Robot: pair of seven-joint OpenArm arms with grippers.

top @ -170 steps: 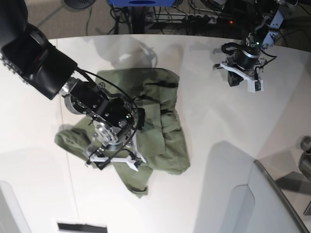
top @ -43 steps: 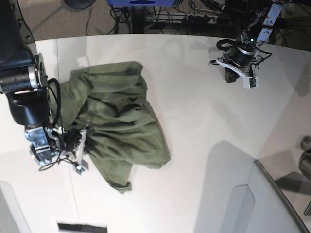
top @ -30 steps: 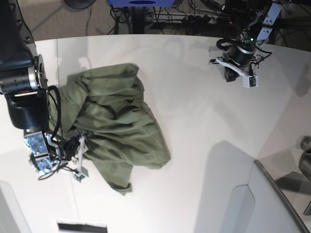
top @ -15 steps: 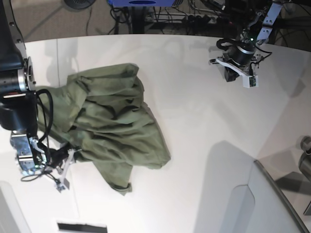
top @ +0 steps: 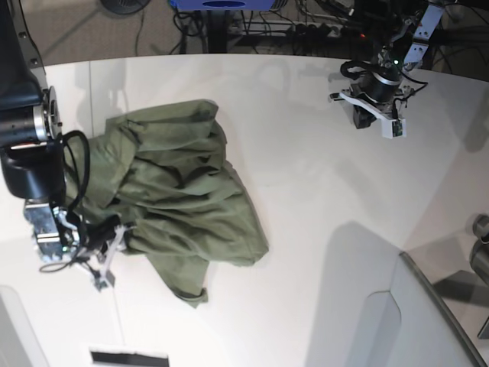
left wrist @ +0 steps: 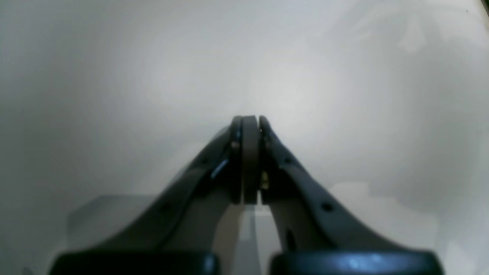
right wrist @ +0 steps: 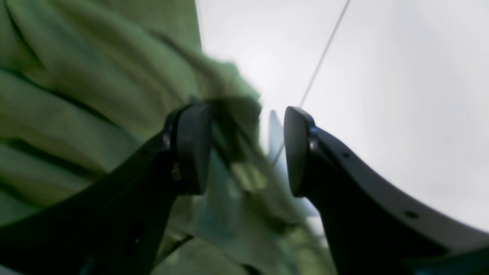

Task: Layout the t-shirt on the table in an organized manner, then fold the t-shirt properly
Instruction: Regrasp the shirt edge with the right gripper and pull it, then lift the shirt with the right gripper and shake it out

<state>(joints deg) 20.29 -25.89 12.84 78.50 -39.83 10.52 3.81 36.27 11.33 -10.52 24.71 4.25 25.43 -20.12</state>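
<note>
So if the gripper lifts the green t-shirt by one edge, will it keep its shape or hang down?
The t-shirt lies in soft creases and overlapping folds on the table, so it is probably floppy and would hang and stretch out rather than keep shape. The thin cloth looks light. Lifted at one point, the bunched layers would likely drag and shift.

Plain olive-green t-shirt (top: 176,195) on matte white table (top: 321,199)

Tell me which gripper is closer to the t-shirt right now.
Right. The right gripper sits at the t-shirt's edge, jaws apart around a bit of fabric. The left gripper hangs shut over bare table, well away from it.
</note>
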